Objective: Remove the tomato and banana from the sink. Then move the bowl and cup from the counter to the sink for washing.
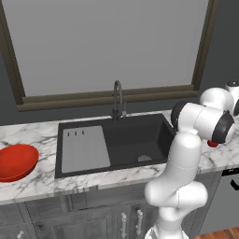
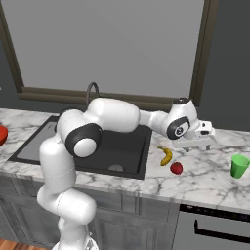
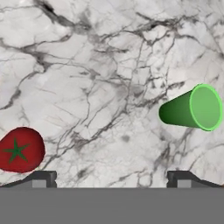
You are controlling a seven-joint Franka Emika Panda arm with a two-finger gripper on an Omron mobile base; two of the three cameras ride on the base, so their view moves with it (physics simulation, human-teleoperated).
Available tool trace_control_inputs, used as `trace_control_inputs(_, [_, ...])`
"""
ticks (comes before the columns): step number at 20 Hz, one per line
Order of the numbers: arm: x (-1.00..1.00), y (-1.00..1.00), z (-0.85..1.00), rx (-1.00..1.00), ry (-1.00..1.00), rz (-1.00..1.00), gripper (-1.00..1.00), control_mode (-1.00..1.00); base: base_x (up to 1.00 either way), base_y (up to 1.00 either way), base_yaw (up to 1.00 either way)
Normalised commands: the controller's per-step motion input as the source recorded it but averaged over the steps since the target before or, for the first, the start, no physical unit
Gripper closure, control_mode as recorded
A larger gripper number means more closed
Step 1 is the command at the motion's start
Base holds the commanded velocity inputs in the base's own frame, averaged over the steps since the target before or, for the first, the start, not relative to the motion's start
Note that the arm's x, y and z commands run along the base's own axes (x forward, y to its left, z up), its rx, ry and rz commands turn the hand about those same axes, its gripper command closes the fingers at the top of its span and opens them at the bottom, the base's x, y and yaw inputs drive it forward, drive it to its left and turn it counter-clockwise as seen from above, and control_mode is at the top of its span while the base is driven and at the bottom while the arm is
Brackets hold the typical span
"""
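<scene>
The black sink (image 1: pixel 133 137) (image 2: pixel 124 146) holds nothing that I can see. Right of it, the yellow banana (image 2: pixel 167 156) and the small red tomato (image 2: pixel 177 168) (image 3: pixel 19 149) lie on the white marble counter (image 2: pixel 207 177) (image 3: pixel 109 78). Farther right stands the green cup (image 2: pixel 239 166) (image 3: pixel 192 108). My gripper (image 2: pixel 194 145) (image 3: pixel 113 179) hovers above the counter between the tomato and the cup, open, with nothing between its fingers. The red bowl (image 1: pixel 16 161) rests on the counter left of the sink.
A dark curved faucet (image 1: pixel 117 99) rises behind the basin, below a large window. A grey ribbed drainboard (image 1: pixel 85 149) covers the sink's left part. Grey cabinet fronts (image 1: pixel 84 219) and a dark-handled appliance (image 2: pixel 219 229) run under the counter edge.
</scene>
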Motion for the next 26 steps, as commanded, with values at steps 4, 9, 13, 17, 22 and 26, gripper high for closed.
trace_control_inputs(4, [-0.02, -0.14, 0.16, -0.06, 0.08, 0.00, -1.00, -1.00, 0.00, 0.00, 0.00])
trace_control_inputs(9, [-0.01, -0.17, 0.13, -0.03, 0.09, 0.00, -1.00, -1.00, 0.00, 0.00, 0.00])
trace_control_inputs(13, [0.00, -0.16, 0.11, 0.00, 0.10, 0.00, -1.00, -1.00, 0.00, 0.00, 0.00])
trace_control_inputs(17, [0.00, -0.17, 0.08, 0.00, 0.02, 0.00, -1.00, -1.00, 0.00, 0.00, 0.00])
trace_control_inputs(22, [0.00, -0.14, 0.01, 0.00, 0.00, 0.00, -1.00, -1.00, 0.00, 0.00, 0.00])
trace_control_inputs(26, [0.00, -0.11, 0.00, 0.01, 0.00, 0.01, -1.00, -1.00, 0.00, 0.00, 0.00])
